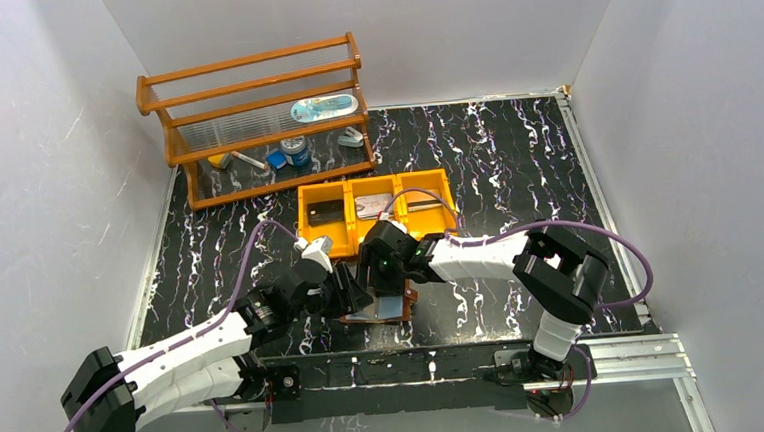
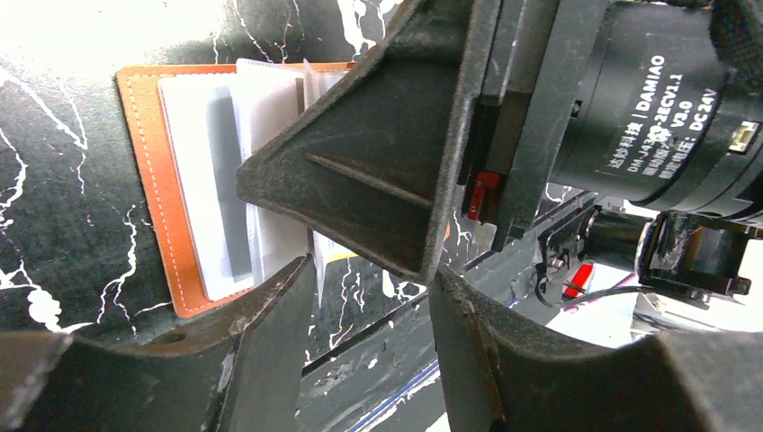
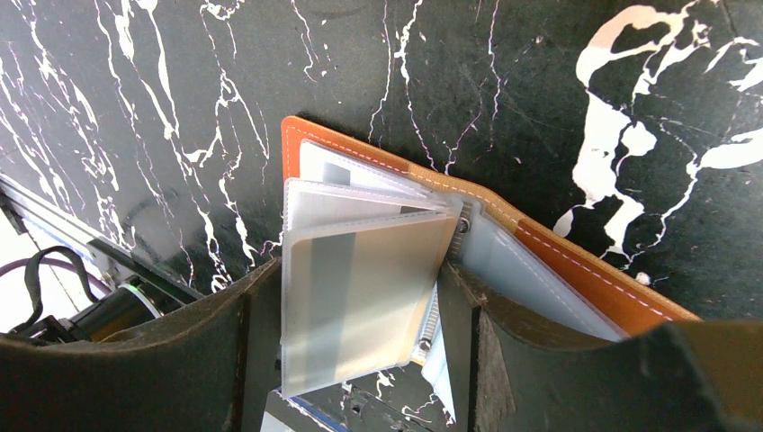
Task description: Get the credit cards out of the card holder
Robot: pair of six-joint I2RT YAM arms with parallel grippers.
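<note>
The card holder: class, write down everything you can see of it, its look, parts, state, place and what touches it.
The card holder is an orange-brown, leather-look cover with pale stitching, lying open on the black marbled table. Clear glossy sleeves fan up from its spine, and one shows a card with a grey stripe. The raised sleeves stand between the right gripper fingers; whether these pinch them is unclear.
</note>
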